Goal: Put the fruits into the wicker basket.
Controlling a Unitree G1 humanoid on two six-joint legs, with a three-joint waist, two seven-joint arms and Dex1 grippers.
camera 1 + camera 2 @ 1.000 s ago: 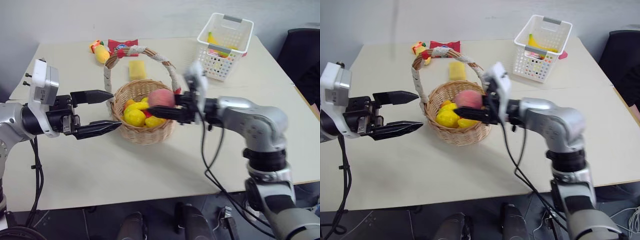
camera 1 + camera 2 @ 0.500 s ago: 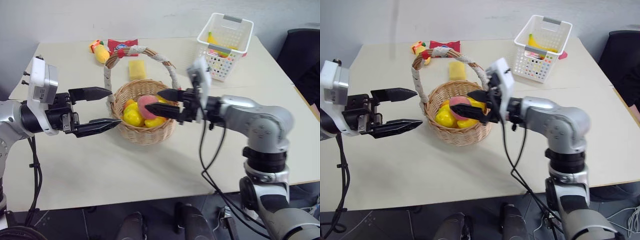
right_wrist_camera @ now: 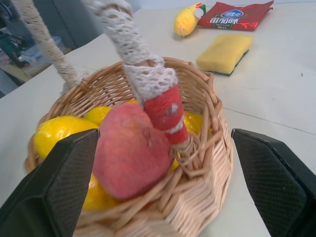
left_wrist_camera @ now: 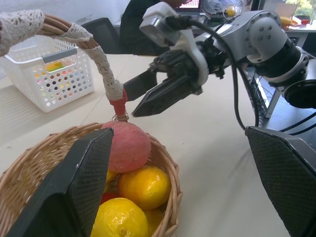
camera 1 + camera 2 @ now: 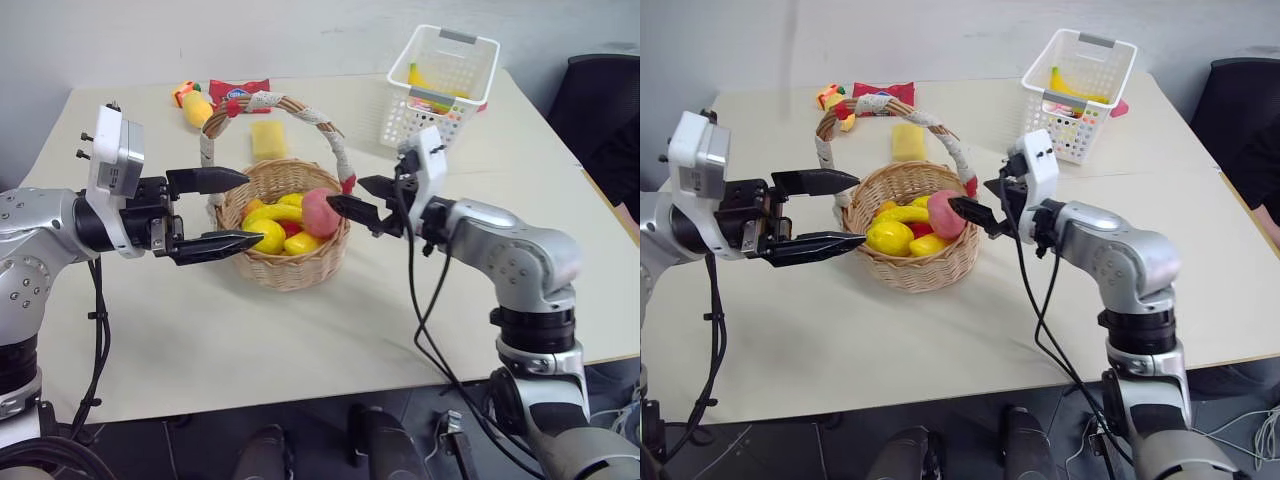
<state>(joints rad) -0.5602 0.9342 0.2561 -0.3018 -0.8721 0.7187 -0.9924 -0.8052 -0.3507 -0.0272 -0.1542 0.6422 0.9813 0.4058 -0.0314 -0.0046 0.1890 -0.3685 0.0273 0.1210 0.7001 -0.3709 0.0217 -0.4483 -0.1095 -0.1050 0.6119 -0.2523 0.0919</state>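
Your right gripper (image 5: 362,198) stands wide open and empty, just right of the wicker basket (image 5: 285,262). The peach (image 5: 320,211) lies inside against the right rim, on the yellow fruit. Your left gripper (image 5: 228,209) is open too, holding nothing, its fingers straddling the basket's left rim. A banana (image 5: 1068,86) sits in the white lattice basket (image 5: 1095,50) at the far right of the worktop, beyond the right gripper, so the right arm is the nearer one, I judge.
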